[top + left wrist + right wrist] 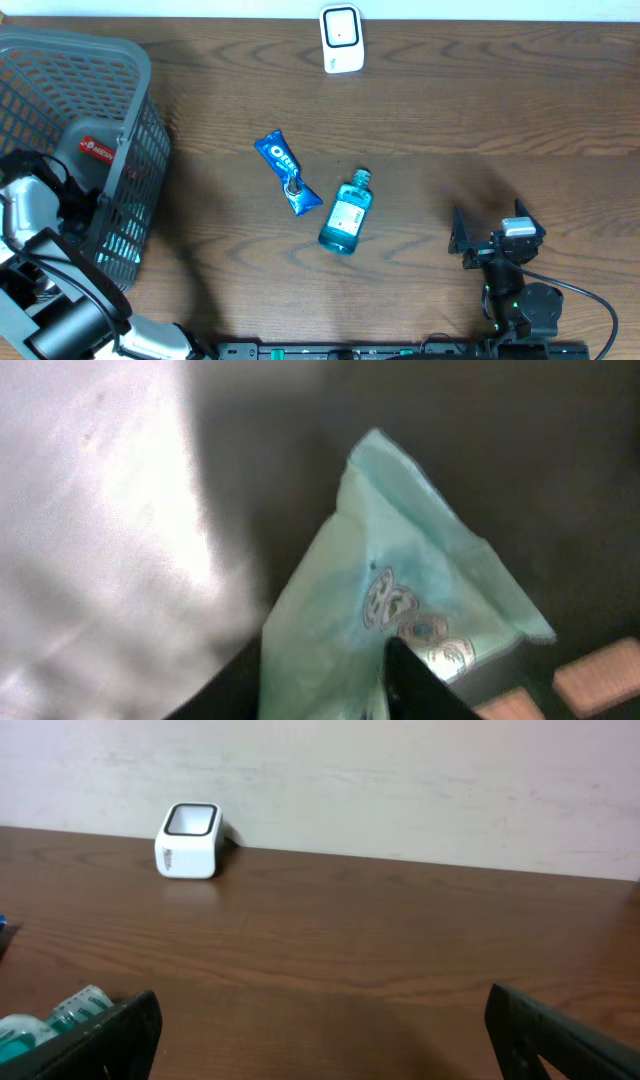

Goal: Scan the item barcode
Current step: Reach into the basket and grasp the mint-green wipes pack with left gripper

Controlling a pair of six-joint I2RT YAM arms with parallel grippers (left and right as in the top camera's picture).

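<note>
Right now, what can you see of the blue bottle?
The bottle is see-through blue plastic with blue liquid inside, a pale label and a small cap. It lies on its side on the table, cap pointing toward the far edge. The Oreo pack lies close on its left; nothing grips it.

Pale green packet within left claw
</note>
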